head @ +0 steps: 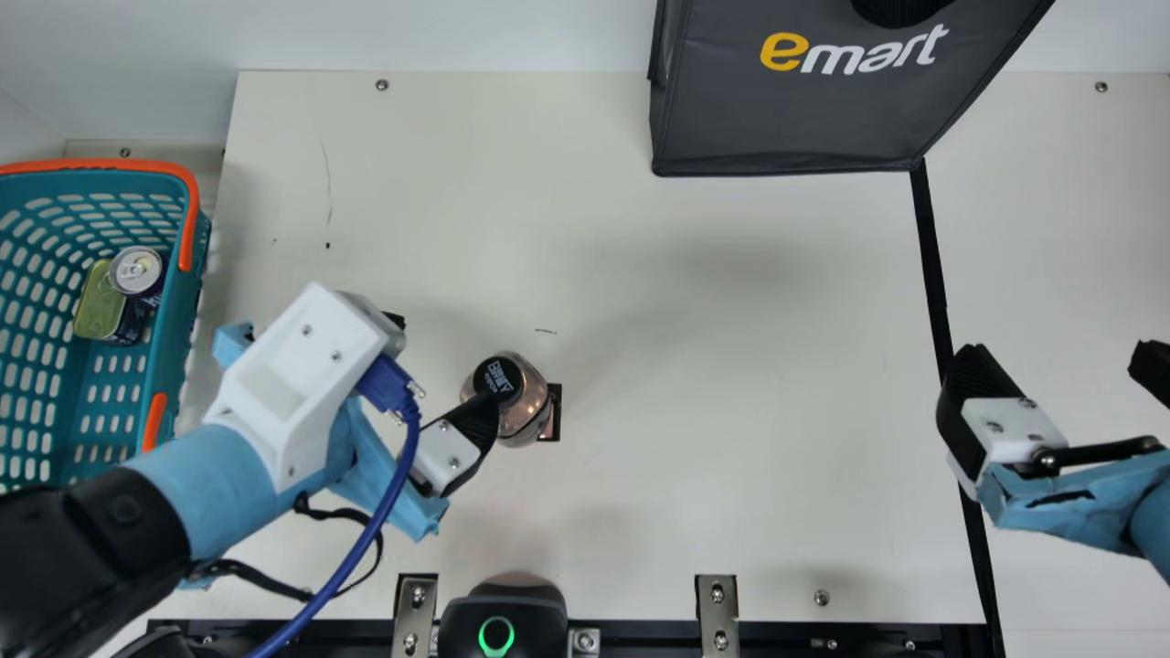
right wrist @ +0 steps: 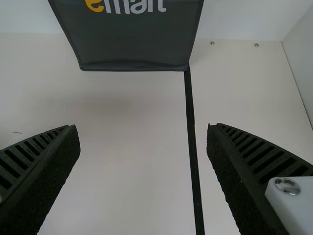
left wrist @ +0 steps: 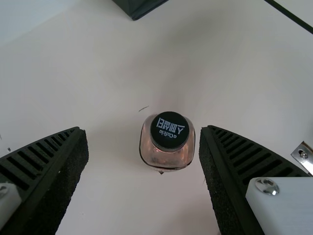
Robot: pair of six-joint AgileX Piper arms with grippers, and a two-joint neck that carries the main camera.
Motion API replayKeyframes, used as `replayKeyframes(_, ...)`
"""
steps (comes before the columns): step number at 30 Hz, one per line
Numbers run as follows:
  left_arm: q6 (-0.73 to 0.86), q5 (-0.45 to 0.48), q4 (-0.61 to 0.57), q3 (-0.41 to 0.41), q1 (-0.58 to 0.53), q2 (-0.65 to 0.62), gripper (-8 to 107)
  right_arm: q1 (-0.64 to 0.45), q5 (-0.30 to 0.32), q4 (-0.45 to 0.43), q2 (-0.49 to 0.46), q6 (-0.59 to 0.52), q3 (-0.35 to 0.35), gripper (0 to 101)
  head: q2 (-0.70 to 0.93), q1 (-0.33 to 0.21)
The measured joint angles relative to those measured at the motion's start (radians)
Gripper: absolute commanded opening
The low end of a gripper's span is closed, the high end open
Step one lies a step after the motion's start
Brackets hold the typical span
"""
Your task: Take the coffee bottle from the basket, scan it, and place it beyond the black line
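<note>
My left gripper [head: 445, 361] has its jaws released, spread wide apart, and the coffee bottle [head: 524, 419] stands upright on the table [head: 731, 512] just ahead of the gap between them (from my seat, one fingertip overlaps its cap in the main view; I can't tell whether they touch). The basket [head: 187, 320], on the far side of those jaws from the bottle, holds a round can [head: 137, 270] against a green-topped tin [head: 97, 306]. My right gripper [head: 1060, 355] is released too, jaws well parted, with the black line [head: 930, 256] passing below them and the dark bag [head: 786, 110] ahead.
</note>
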Motion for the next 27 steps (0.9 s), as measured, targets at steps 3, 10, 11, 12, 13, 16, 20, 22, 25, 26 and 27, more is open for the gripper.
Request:
replayKeyframes(3, -0.062, 0.004, 0.036, 0.000, -0.027, 0.011, 90, 0.000, 0.000, 0.000, 0.000, 0.000, 0.000, 91, 0.000, 0.000)
replayKeyframes(10, -0.181, 0.012, 0.102, 0.002, -0.076, 0.039, 90, 0.000, -0.001, 0.000, 0.000, 0.000, 0.000, 91, 0.000, 0.000)
replayKeyframes(11, -0.195, 0.012, 0.107, 0.002, -0.084, 0.043, 90, 0.000, -0.001, 0.000, 0.000, 0.000, 0.000, 91, 0.000, 0.000)
replayKeyframes(12, -0.210, 0.012, 0.115, 0.002, -0.090, 0.048, 90, 0.000, -0.001, 0.000, 0.000, 0.000, 0.000, 91, -0.002, 0.000)
replayKeyframes(13, -0.224, 0.012, 0.121, 0.004, -0.094, 0.053, 90, 0.000, -0.001, 0.000, 0.000, 0.000, 0.000, 91, 0.000, 0.000)
replayKeyframes(16, -0.254, 0.014, 0.135, 0.004, -0.109, 0.065, 90, 0.000, -0.001, 0.000, 0.000, 0.000, 0.000, 91, 0.000, 0.000)
replayKeyframes(20, -0.277, 0.014, 0.147, 0.000, -0.114, 0.089, 90, 0.000, -0.001, 0.000, 0.000, 0.000, 0.000, 91, 0.000, 0.000)
replayKeyframes(22, -0.286, 0.014, 0.153, -0.004, -0.114, 0.098, 90, 0.000, -0.001, 0.000, 0.000, 0.000, 0.000, 91, 0.000, 0.000)
replayKeyframes(25, -0.297, 0.017, 0.157, -0.012, -0.115, 0.114, 90, 0.000, -0.001, 0.000, 0.000, 0.000, 0.000, 91, 0.000, 0.000)
replayKeyframes(26, -0.301, 0.017, 0.160, -0.014, -0.115, 0.119, 90, 0.000, -0.001, 0.000, 0.000, 0.000, 0.000, 91, -0.002, 0.000)
replayKeyframes(27, -0.303, 0.020, 0.162, -0.019, -0.118, 0.123, 90, 0.000, -0.001, 0.000, 0.000, 0.000, 0.000, 91, 0.000, 0.000)
